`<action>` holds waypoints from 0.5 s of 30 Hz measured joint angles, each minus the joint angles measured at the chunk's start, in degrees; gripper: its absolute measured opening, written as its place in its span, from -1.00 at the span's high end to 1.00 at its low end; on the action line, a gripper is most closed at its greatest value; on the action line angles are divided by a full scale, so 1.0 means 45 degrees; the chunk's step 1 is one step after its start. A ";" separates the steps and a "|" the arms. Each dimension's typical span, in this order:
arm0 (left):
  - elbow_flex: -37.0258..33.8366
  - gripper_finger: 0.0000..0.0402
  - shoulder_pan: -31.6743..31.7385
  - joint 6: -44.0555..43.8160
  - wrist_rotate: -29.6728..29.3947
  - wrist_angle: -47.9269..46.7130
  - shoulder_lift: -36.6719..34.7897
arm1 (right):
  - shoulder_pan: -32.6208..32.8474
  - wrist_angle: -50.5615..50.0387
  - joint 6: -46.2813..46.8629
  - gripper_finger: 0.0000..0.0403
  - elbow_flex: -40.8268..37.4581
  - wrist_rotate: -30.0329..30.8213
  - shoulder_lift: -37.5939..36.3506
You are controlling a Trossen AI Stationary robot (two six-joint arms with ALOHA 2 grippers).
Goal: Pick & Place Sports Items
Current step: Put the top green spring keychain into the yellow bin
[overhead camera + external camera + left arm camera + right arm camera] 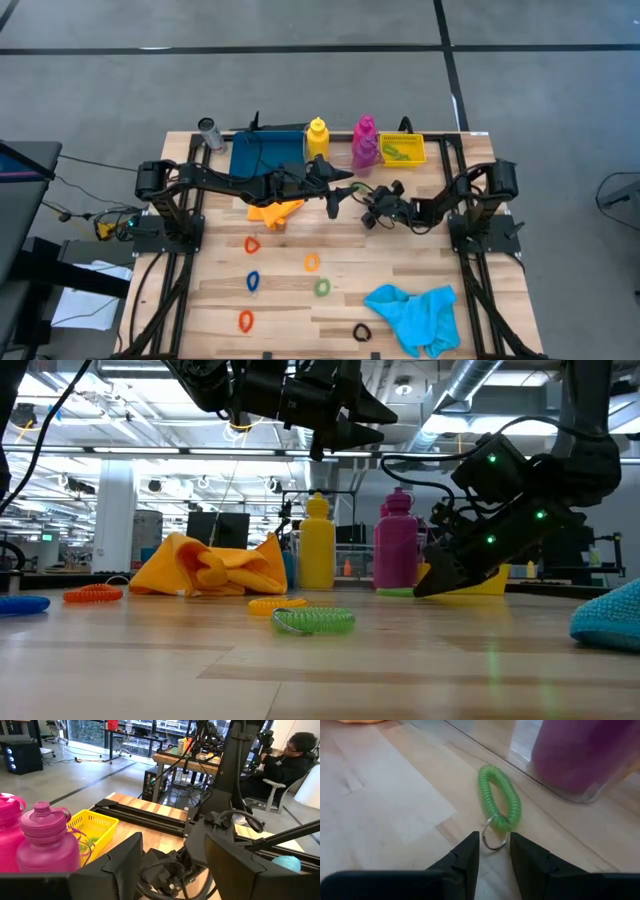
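A green coil ring [500, 795] with a small metal key ring lies on the wood beside the purple bottle [580, 755]. My right gripper [494, 851] is low over the table and part open; in the high view it [372, 212] is at the table's middle. My left gripper [175, 870] hangs open and level above it, holding nothing. The yellow bottle [317, 138] and magenta bottle [365, 132] stand upright at the far edge. The orange cloth [275, 210] lies crumpled under the left arm. The cyan cloth [415, 312] lies near right. Several coloured rings [251, 244] are scattered near left. My right gripper has the ring's metal key ring [495, 836] between its two open fingertips [471, 849], not yet pinched. The fingers slant down from the table's right side. The green coil stretches out flat on the table ahead of the fingers.
The blue tray [265, 155] and the small yellow bin [402, 150] sit at the far edge beside the bottles. A grey cylinder [208, 130] stands at the far left corner. A person [295, 755] sits in the room beyond the table.
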 joint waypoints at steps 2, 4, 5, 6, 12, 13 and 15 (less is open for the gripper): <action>0.0000 -0.04 0.0000 0.0000 0.0000 0.0000 0.0000 | -0.0077 0.0001 -0.0010 0.51 0.0000 0.0005 -0.0004; 0.0000 -0.04 0.0000 0.0000 0.0000 0.0000 0.0000 | -0.0196 -0.0004 -0.0224 0.56 0.0000 0.0004 0.0001; 0.0000 -0.04 0.0000 0.0000 0.0000 0.0000 0.0000 | -0.0221 -0.0004 -0.0300 0.61 0.0000 0.0005 -0.0001; 0.0000 -0.04 0.0000 0.0000 0.0000 0.0000 0.0000 | -0.0222 -0.0004 -0.0335 0.67 0.0000 0.0019 -0.0001; 0.0000 -0.04 0.0000 0.0000 0.0000 -0.0005 0.0000 | -0.0186 -0.0004 -0.0556 0.96 0.0000 0.0097 -0.0001; 0.0000 -0.04 0.0000 0.0000 0.0000 -0.0013 0.0000 | -0.0188 -0.0004 -0.0693 0.98 0.0000 0.0095 0.0001; 0.0000 -0.04 0.0000 0.0000 0.0000 -0.0033 0.0000 | -0.0188 -0.0004 -0.0960 0.98 0.0000 0.0097 0.0001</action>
